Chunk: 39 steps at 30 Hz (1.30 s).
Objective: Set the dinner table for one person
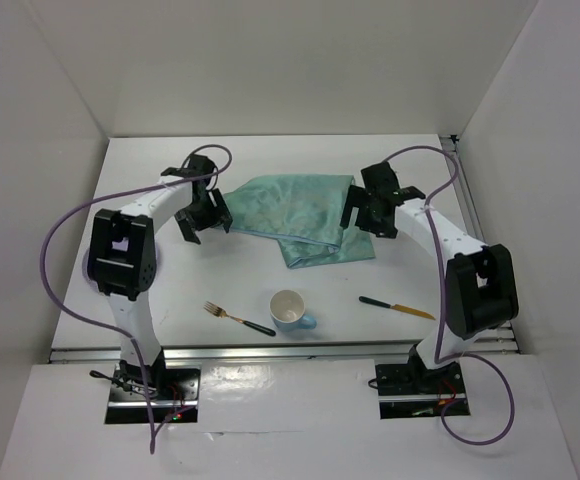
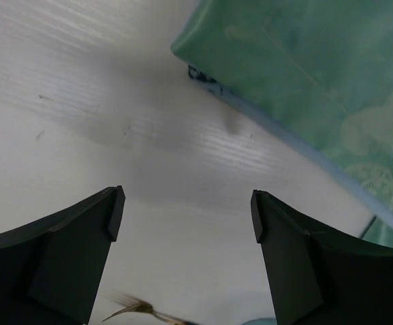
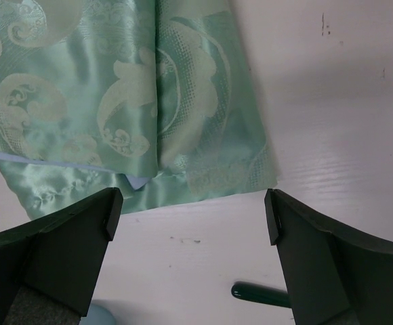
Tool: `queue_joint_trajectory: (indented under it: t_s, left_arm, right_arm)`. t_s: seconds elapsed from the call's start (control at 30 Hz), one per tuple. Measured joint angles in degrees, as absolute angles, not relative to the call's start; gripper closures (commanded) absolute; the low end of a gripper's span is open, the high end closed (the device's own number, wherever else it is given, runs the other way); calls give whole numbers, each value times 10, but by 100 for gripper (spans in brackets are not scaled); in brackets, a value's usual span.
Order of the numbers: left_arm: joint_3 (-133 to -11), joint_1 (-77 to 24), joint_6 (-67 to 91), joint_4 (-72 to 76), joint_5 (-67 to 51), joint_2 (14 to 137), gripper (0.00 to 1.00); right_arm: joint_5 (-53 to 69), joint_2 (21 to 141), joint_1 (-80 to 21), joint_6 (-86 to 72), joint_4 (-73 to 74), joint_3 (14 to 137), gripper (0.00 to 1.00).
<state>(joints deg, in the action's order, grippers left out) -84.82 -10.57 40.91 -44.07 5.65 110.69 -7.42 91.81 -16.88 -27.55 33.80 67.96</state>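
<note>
**Desk:** Where is the tabletop for you?

**Me:** I see the white tabletop (image 1: 300, 160) stretching away from both arm bases, with white walls around it and metal rails on its edges.

**Desk:** What lies on it?

**Me:** A folded teal patterned cloth (image 1: 305, 215) sits mid-table, toward the back. Nearer the bases a pale blue mug (image 1: 290, 310) stands upright. A fork (image 1: 238, 319) lies flat near its left and a knife (image 1: 397, 306) lies further off on its right.

**Desk:** And the fingers?

**Me:** The left fingers (image 2: 68, 250) are spread wide over bare tabletop, just off the cloth's left edge, and grip nothing. The right fingers (image 3: 54, 250) are spread just as wide above the cloth's near right corner, also empty.
</note>
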Motion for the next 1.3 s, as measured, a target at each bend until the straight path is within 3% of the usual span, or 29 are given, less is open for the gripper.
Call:
queue_joint_trajectory:
  t_s: [0.47,0.57,0.63,0.67,0.73,1.03,1.3]
  left_arm:
    - [-969,-81,498,-425,55,1235,13]
    - [-1010,-81,500,-437,55,1263,22]
    - [-1037,-81,499,-443,55,1281,36]
    - [-1047,-81,500,-444,55,1287,61]
    - [-1058,-81,498,-445,54,1296,100]
    - [-1084,-82,458,-472,47,1280,100]
    - [-1131,-93,421,-487,15,1190,100]
  right_arm:
    - [-67,877,-170,-274,339,646,0]
    - [-65,869,-170,-275,338,631,0]
    - [-61,863,-170,-279,339,615,0]
    - [-57,863,-170,-281,340,608,0]
    - [-50,863,-170,-289,339,596,0]
    - [-14,864,-170,-316,335,567,1]
    - [70,885,-187,-354,271,562,9]
